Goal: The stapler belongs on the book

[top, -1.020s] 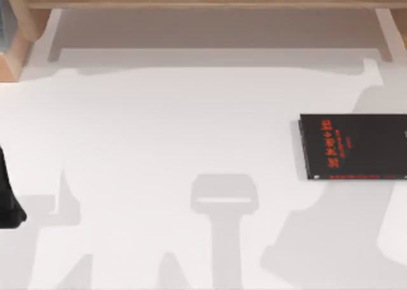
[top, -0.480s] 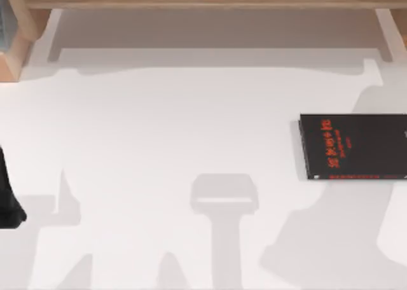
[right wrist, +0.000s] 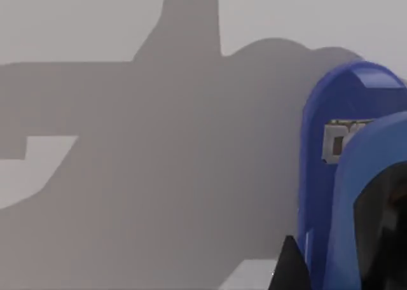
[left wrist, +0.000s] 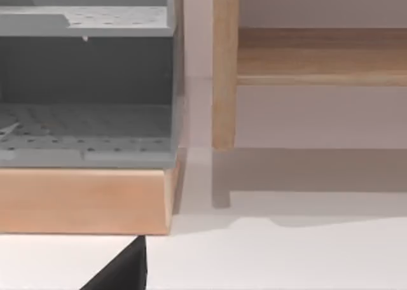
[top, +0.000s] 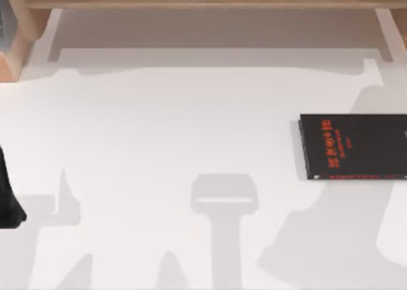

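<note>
Stapler point(right wrist: 331, 175) looms close in my right wrist cam, probably for carrying to the book point(top: 353, 146) at table's right edge; can't tell grip state. Left arm point(top: 9, 201) parked at left edge.

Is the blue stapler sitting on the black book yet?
Apart. In the top view the book lies flat at the table's right side, its visible cover bare. The right wrist view shows the stapler close to the camera, over plain table.
</note>
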You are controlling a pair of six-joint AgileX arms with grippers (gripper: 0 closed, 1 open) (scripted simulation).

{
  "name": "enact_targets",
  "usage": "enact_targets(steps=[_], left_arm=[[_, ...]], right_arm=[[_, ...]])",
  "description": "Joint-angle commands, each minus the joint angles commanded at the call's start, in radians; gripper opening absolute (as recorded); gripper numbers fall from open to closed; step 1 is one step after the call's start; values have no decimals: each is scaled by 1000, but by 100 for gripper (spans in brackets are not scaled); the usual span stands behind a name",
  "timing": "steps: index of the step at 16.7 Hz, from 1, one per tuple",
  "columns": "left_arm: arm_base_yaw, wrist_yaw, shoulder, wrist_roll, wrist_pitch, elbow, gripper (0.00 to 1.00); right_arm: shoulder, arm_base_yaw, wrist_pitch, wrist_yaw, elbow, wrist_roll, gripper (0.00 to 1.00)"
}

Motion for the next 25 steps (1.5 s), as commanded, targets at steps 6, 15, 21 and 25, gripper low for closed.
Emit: enact_targets(steps=[6, 15, 21, 25], left_arm=[[0, 0, 0, 0, 0, 0, 100], [0, 0, 0, 0, 0, 0, 100], [0, 0, 0, 0, 0, 0, 100], [0, 0, 0, 0, 0, 0, 100]], right_arm=[[-171, 6, -6, 37, -73, 26, 0], [-515, 164, 60, 76, -335, 234, 0], [-634, 358, 136, 86, -557, 446, 0], [-642, 471, 187, 89, -695, 598, 0]])
